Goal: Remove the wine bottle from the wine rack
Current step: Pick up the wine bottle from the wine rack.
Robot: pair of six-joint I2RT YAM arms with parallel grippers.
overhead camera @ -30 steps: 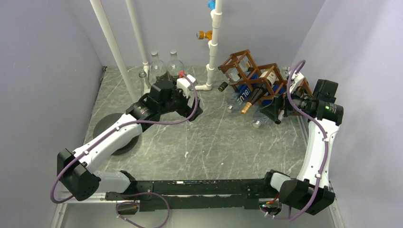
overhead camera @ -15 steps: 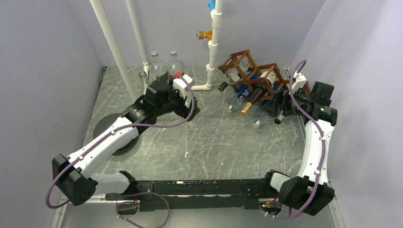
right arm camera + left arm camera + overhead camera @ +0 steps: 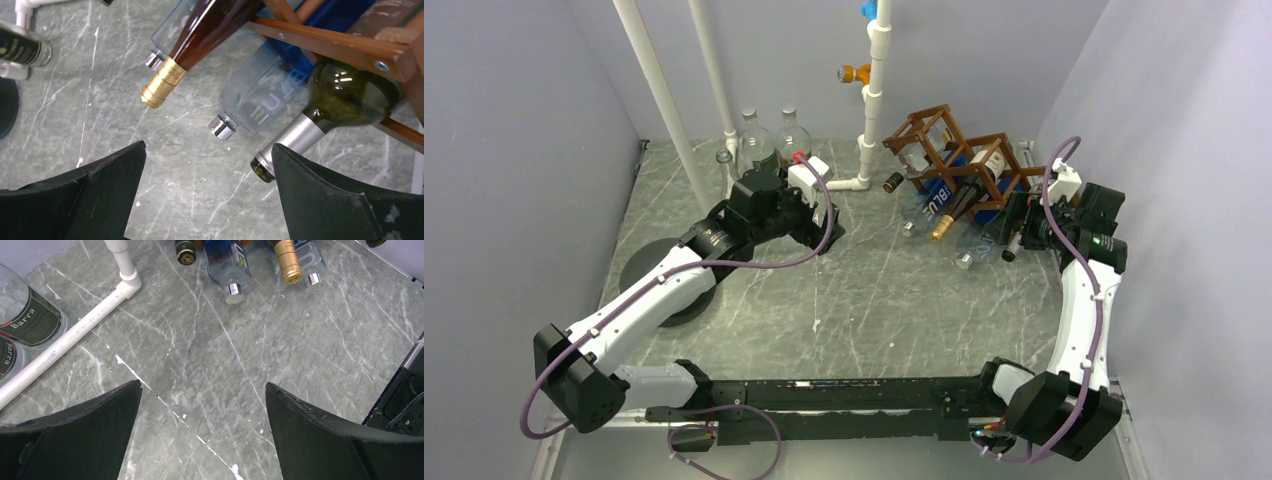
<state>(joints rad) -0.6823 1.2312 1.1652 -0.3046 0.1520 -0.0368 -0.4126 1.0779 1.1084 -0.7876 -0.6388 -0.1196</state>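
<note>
At table's [image 3: 874, 300] far right corner: wine rack [image 3: 944, 150], w/ green wine bottle [image 3: 345, 97] lying in its right end, silver neck poking out twd near edge. The right gripper [image 3: 207, 147] hung just short of it, jaws wide, empty; left gripper [image 3: 202, 385] likewise. Glass, so prob. heavy, rigid, slick, breakable. Best gripped at the neck.
</note>
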